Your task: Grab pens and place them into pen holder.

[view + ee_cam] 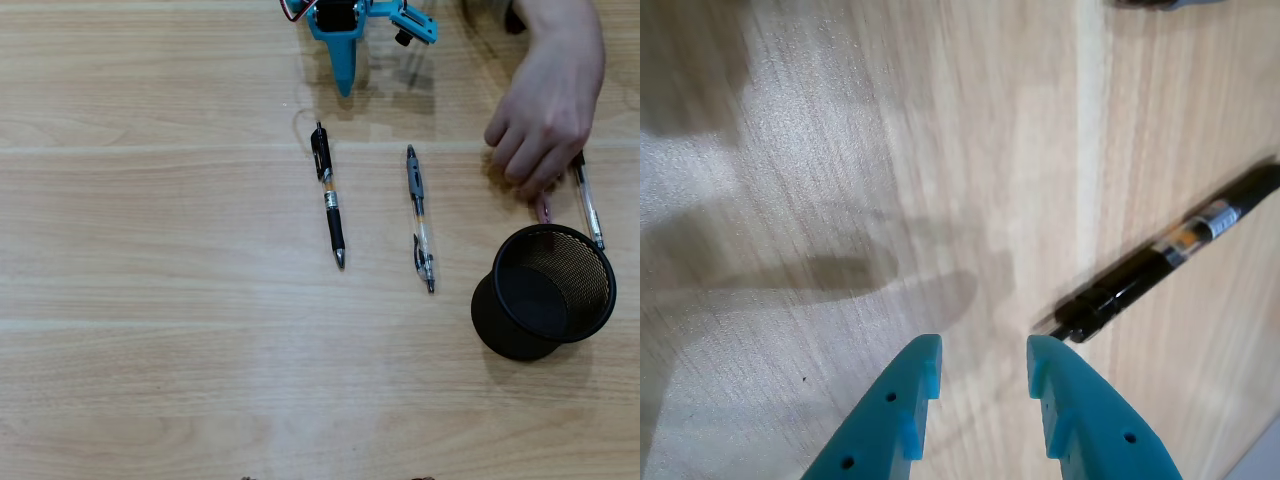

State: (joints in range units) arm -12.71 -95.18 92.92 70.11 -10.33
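Note:
My blue gripper (345,88) hangs at the top of the overhead view, just above the upper end of the black pen (329,196). In the wrist view the gripper (982,352) is open with only bare wood between its fingers, and the black pen (1168,262) lies slanted just to its right. A clear pen with a grey end (420,218) lies further right. Another clear pen (588,206) lies beside the black mesh pen holder (497,322), which stands upright at the right. A reddish pen tip (543,210) peeks from under a hand.
A person's hand (545,105) reaches in from the top right and rests on the table just above the pen holder's rim. The wooden table (160,300) stretches to the left and front. A dark pen end (1160,3) shows at the wrist view's top edge.

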